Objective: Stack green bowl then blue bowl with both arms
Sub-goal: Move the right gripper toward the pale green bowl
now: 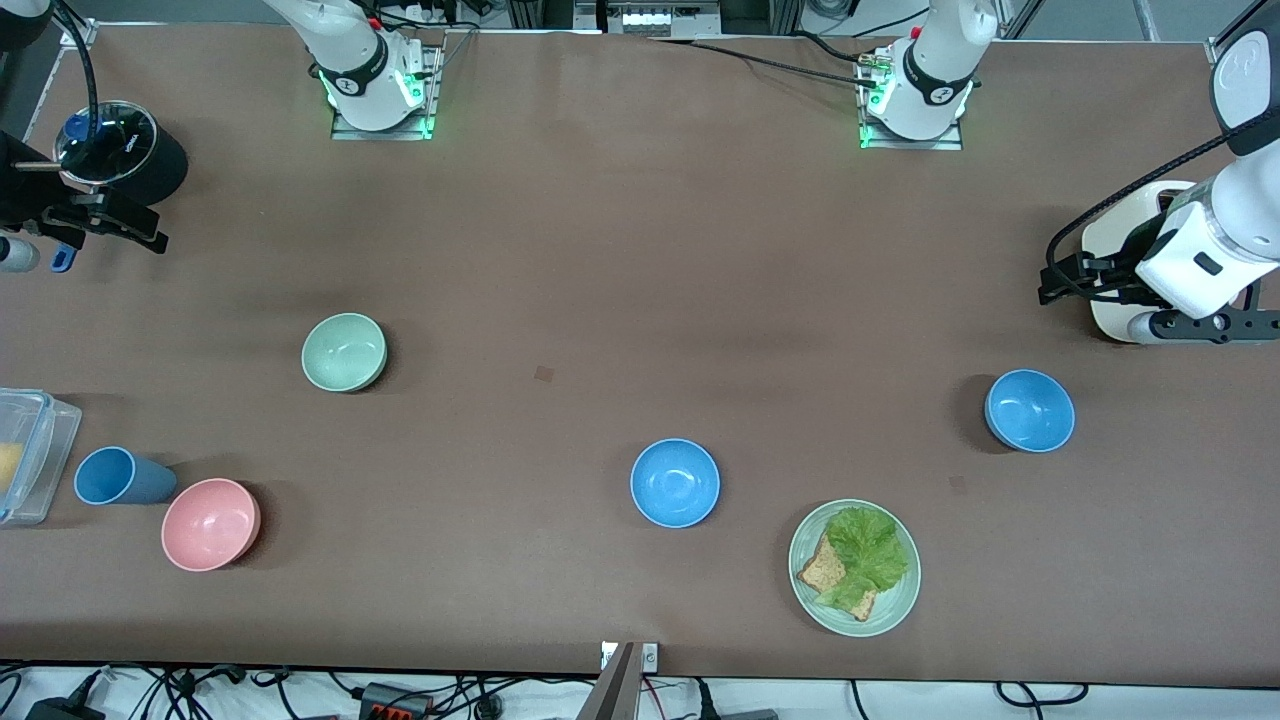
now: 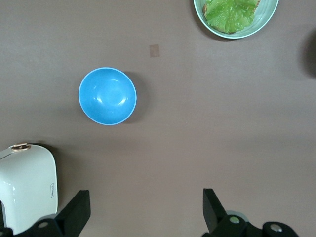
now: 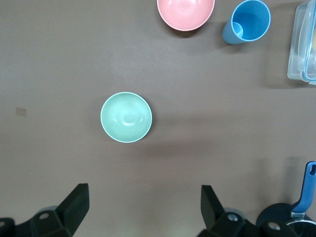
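The green bowl (image 1: 344, 352) sits upright toward the right arm's end of the table; it also shows in the right wrist view (image 3: 126, 117). One blue bowl (image 1: 1030, 410) sits toward the left arm's end and shows in the left wrist view (image 2: 107, 96). A second blue bowl (image 1: 675, 483) sits mid-table, nearer the front camera. My left gripper (image 1: 1210, 326) hangs high over a white appliance, open and empty (image 2: 145, 212). My right gripper (image 1: 105, 218) hangs high beside a black pot, open and empty (image 3: 143, 210).
A green plate (image 1: 800, 550) with lettuce and bread lies near the front edge. A pink bowl (image 1: 211, 524), a blue cup (image 1: 120, 476) and a clear container (image 1: 25, 455) stand at the right arm's end. The black pot (image 1: 125, 150) and white appliance (image 1: 1125, 250) stand at the ends.
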Controlling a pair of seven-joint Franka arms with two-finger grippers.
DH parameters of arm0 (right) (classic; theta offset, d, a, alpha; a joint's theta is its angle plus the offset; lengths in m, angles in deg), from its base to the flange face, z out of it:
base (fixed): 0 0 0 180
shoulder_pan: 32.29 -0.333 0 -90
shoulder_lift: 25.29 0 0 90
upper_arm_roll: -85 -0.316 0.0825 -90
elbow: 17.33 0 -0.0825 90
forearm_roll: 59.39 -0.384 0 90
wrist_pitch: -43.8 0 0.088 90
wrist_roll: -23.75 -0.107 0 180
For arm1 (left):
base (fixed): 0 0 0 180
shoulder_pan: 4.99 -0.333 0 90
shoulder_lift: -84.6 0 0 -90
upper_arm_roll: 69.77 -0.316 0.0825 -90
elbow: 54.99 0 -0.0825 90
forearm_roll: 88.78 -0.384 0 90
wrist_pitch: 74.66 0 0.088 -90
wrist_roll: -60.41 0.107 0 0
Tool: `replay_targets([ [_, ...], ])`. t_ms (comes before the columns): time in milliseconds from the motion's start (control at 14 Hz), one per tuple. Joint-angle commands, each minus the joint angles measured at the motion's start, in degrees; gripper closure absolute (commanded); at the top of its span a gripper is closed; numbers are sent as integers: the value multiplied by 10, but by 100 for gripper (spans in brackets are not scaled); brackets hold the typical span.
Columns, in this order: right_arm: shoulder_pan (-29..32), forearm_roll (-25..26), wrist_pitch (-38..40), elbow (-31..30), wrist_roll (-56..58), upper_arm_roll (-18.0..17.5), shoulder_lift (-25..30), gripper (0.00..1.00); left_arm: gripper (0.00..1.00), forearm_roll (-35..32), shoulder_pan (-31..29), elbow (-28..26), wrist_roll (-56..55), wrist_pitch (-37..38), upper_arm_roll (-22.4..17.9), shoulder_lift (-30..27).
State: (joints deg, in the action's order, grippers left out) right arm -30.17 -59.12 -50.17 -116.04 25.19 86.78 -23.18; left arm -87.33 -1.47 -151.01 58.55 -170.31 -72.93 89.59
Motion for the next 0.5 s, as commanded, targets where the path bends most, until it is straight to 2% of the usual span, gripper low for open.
replay_targets([
  [0, 3, -1, 6, 1, -2, -1, 3, 0, 0, 12, -3, 15, 14, 7, -2, 6],
  [429, 3, 0, 4, 1, -1, -1, -4, 0, 0, 12, -4, 16, 14, 6, -4, 9],
])
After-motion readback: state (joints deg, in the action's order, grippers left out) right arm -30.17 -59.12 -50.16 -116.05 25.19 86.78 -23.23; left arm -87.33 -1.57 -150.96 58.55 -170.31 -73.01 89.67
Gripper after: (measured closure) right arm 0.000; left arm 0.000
